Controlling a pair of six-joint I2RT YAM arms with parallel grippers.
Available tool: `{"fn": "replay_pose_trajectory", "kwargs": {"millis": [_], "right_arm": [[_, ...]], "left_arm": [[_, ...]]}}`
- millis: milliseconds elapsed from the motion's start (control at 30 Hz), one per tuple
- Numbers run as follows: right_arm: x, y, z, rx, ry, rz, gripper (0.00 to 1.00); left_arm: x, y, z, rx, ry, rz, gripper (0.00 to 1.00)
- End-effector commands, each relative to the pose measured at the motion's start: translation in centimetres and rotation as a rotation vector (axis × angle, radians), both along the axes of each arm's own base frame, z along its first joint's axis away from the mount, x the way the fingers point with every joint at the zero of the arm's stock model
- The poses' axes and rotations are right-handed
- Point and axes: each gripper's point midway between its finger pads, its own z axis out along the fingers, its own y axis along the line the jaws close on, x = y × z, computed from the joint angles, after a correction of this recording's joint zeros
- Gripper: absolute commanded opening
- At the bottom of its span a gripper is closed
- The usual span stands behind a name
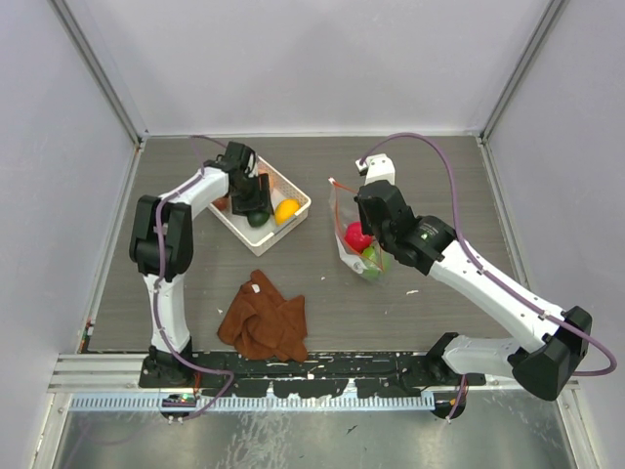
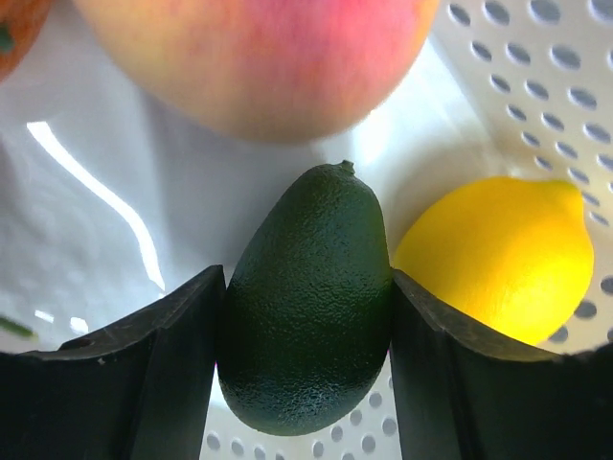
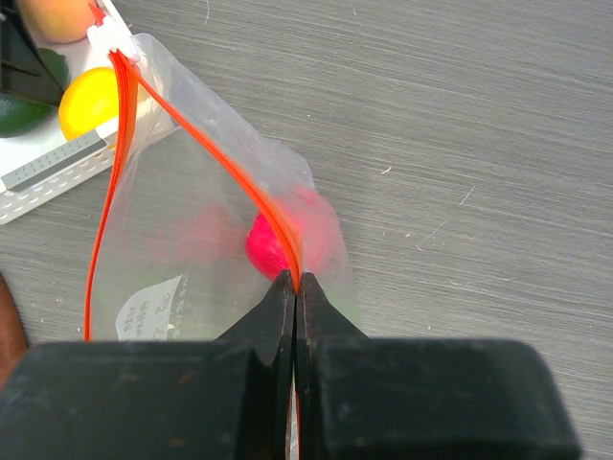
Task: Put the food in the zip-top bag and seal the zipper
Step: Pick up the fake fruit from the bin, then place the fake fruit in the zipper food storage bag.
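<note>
My left gripper [image 1: 252, 203] is down in the white basket [image 1: 293, 193], its jaws closed against both sides of the dark green fruit [image 2: 306, 307]. The peach-pink fruit [image 2: 259, 57] and yellow fruit [image 2: 498, 254] lie beside it, and an orange fruit [image 2: 11, 29] shows at the corner. My right gripper [image 3: 297, 280] is shut on the orange-red zipper [image 3: 192, 134] and holds the clear bag [image 1: 344, 207] up with its mouth gaping toward the basket. A red fruit [image 3: 268, 251] and a bright green fruit [image 1: 372, 259] sit inside the bag.
A crumpled brown cloth [image 1: 264, 318] lies on the grey table in front of the basket. The basket's near corner [image 3: 53, 171] is a little way from the bag's mouth. Grey walls close in the table on three sides.
</note>
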Motion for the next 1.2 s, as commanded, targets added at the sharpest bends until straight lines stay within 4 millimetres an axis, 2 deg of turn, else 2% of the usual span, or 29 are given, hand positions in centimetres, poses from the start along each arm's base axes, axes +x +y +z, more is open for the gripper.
{"fn": "replay_pose_trajectory", "kwargs": {"millis": [0, 200, 600, 833, 1000, 1167], "right_arm": [[0.5, 0.6, 2.5, 0.072, -0.050, -0.010, 0.00], [0.4, 0.8, 2.9, 0.091, -0.049, -0.009, 0.00], [0.1, 2.2, 2.6, 0.136, -0.019, 0.000, 0.00], [0.0, 2.8, 2.6, 0.163, -0.010, -0.008, 0.00], [-0.2, 3.9, 2.4, 0.177, -0.012, 0.011, 0.00], [-0.5, 5.3, 2.5, 0.182, -0.023, 0.023, 0.00]], "left_arm": [[-0.2, -0.4, 5.9, -0.075, -0.125, 0.002, 0.44], [-2.3, -1.9, 9.9, -0.213, -0.210, 0.000, 0.40], [-7.3, -5.7, 19.3, -0.506, -0.448, -0.065, 0.29], [-10.3, -8.2, 23.0, -0.655, -0.493, -0.110, 0.27], [-12.3, -9.8, 24.5, -0.734, -0.490, -0.100, 0.24], [-14.6, -10.8, 27.0, -0.813, -0.547, -0.098, 0.20]]}}
